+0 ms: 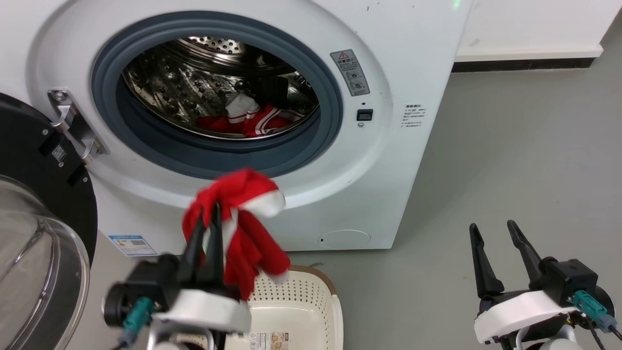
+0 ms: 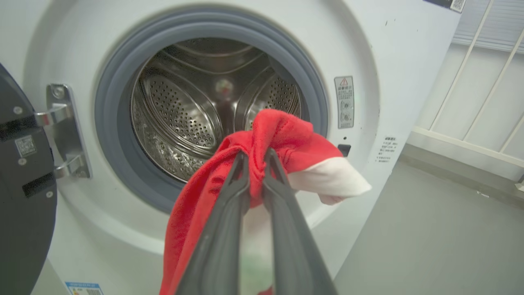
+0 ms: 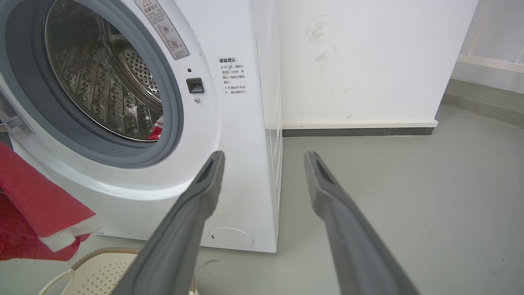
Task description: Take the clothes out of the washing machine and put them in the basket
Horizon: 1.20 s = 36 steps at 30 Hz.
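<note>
The left claw (image 1: 209, 211) is closed on a red garment (image 1: 248, 189) with a white edge; its two dark fingers pinch a bunched fold high on the cloth, and the rest hangs down on either side of them. In the left wrist view the fold rises just above the fingertips, with the white edge off to the right and a long red tail falling to the lower left. The garment hangs outside the washing machine (image 1: 403, 73), in front of its white face and below the round opening. Its lower end is over the rear part of the basket (image 1: 301, 296), which stands on the floor (image 1: 510, 170) just before the machine; whether cloth and rim touch cannot be told.

More clothes (image 1: 257, 121) lie at the bottom of the steel drum (image 1: 184, 82), behind the grey seal (image 1: 311, 146); they are red with striped trim, with a white piece on top, and are well apart from both claws. The door (image 1: 29, 141) stands swung open at the left.

The right claw (image 1: 492, 225) is open and holds nothing; its fingers are spread apart above bare floor, right of the machine and well away from the basket and the held garment. In the right wrist view its fingers point towards the machine's lower right corner and the wall (image 3: 368, 61) beyond.
</note>
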Motion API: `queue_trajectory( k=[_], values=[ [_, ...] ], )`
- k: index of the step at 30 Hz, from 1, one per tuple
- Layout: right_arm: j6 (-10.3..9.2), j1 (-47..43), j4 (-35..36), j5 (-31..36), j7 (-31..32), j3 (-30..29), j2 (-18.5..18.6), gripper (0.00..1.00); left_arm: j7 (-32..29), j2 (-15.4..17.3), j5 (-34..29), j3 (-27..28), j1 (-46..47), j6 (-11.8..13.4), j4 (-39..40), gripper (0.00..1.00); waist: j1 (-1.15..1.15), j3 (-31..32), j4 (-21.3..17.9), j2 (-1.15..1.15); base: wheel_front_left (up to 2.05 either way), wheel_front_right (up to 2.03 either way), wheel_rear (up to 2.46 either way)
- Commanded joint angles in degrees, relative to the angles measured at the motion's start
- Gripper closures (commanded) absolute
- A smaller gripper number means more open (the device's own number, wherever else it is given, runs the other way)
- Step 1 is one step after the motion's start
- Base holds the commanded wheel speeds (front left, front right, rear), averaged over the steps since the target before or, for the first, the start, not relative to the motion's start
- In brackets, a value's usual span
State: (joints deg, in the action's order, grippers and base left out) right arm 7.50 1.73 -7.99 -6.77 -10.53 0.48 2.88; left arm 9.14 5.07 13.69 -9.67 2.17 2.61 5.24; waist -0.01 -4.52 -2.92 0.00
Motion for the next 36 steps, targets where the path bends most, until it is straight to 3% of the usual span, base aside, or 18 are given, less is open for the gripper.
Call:
queue_trajectory(
  k=[1,10,26,36],
  values=[
    [-0.02,-0.8,0.6,0.4,0.3,-0.1,0.0,0.00,-0.5,-0.1,-0.2,-0.6,-1.8,0.5,-0.6,1.00,0.01,-0.5,0.5,0.00,0.00,0.00,0.00],
    [-0.02,1.7,1.8,0.3,0.7,1.1,0.0,0.00,1.5,-1.2,2.9,-2.5,-3.4,-0.4,-18.0,1.00,0.01,-5.2,0.9,0.00,0.00,0.00,0.00],
    [-0.02,11.3,2.4,-0.1,-0.7,5.8,0.0,0.00,5.8,-1.3,6.7,-0.6,19.5,-3.8,-55.9,1.00,0.01,-23.1,-4.1,0.00,0.00,0.00,0.00],
    [-0.02,17.0,0.7,-1.0,-2.8,8.2,0.0,0.00,6.1,0.9,8.2,1.8,29.0,-3.3,-71.7,1.00,0.01,-31.7,-7.3,0.00,0.00,0.00,0.00]
  ],
)
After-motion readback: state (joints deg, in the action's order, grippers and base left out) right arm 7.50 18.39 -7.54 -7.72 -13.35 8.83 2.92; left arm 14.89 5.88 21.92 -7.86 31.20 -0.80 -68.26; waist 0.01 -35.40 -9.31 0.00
